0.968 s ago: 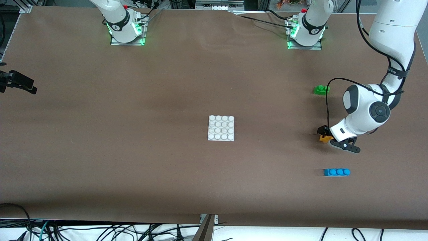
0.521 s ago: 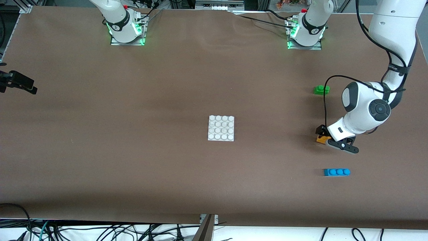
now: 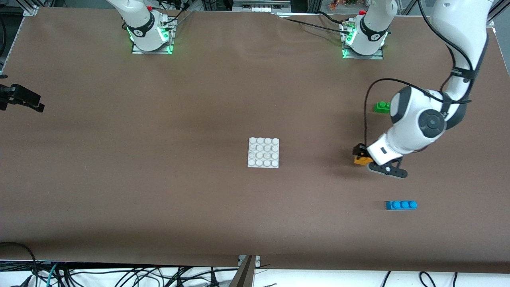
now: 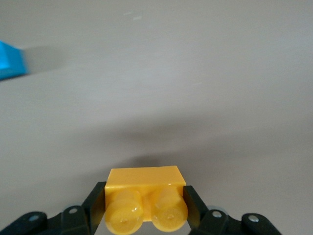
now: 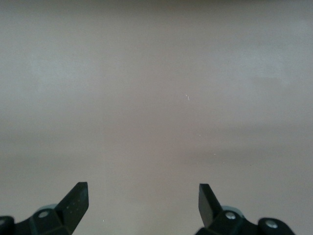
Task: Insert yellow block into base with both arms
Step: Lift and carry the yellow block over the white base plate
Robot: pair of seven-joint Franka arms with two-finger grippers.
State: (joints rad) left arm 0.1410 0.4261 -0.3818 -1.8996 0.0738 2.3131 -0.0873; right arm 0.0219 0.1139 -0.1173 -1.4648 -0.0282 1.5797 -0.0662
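Note:
My left gripper (image 3: 360,156) is shut on the yellow block (image 3: 361,160), a small two-stud brick, and carries it above the brown table between the base and the left arm's end. In the left wrist view the yellow block (image 4: 145,196) sits clamped between the black fingers (image 4: 95,205), studs facing the camera, its shadow on the table beneath. The base (image 3: 263,152), a white square studded plate, lies flat at the table's middle with nothing on it. My right gripper (image 5: 143,193) stands open over bare table, holding nothing.
A green two-stud brick (image 3: 382,107) lies partly hidden by the left arm's wrist. A blue three-stud brick (image 3: 401,205) lies nearer the front camera than the left gripper, its corner (image 4: 11,59) showing in the left wrist view. A black part (image 3: 24,100) juts in at the right arm's end.
The left gripper has lifted the yellow block and carried it toward the base. The base, the green brick and the blue brick have not moved.

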